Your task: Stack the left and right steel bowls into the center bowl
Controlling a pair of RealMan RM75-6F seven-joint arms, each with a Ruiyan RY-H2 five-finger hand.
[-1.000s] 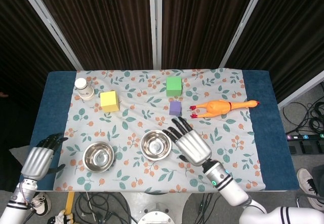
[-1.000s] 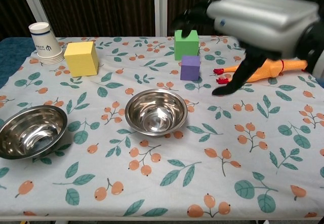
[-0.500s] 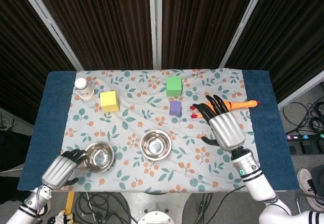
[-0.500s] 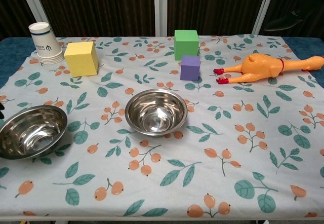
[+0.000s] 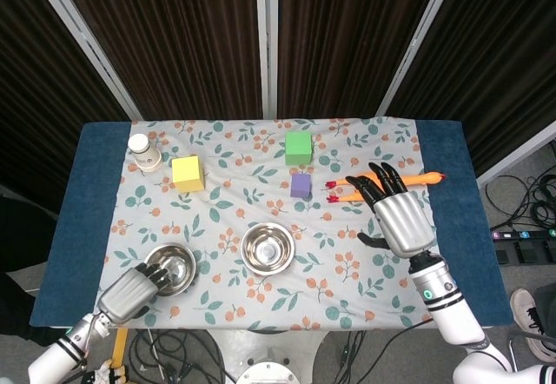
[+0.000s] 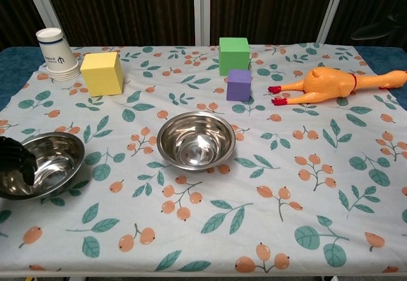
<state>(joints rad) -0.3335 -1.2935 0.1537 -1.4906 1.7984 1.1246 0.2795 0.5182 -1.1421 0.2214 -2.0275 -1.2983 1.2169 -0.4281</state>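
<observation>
Two steel bowls show on the floral cloth. The left bowl (image 5: 173,267) (image 6: 43,164) sits near the front left edge. The centre bowl (image 5: 267,248) (image 6: 196,140) stands upright in the middle. My left hand (image 5: 132,291) (image 6: 14,161) reaches the left bowl from the front. Its dark fingers curl over the near rim into the bowl, and the thumb is hidden, so a grip is not clear. My right hand (image 5: 400,217) hovers above the cloth to the right of the centre bowl, fingers spread and holding nothing.
A rubber chicken (image 5: 391,179) (image 6: 327,82) lies just beyond my right hand. A purple cube (image 5: 301,185), a green cube (image 5: 298,148), a yellow cube (image 5: 187,174) and stacked paper cups (image 5: 142,151) stand further back. The table's front edge (image 5: 261,325) is close to both bowls.
My left hand has come in from the front left corner until its fingers lie over the left bowl's rim. My right hand has drawn back rightward from the centre bowl.
</observation>
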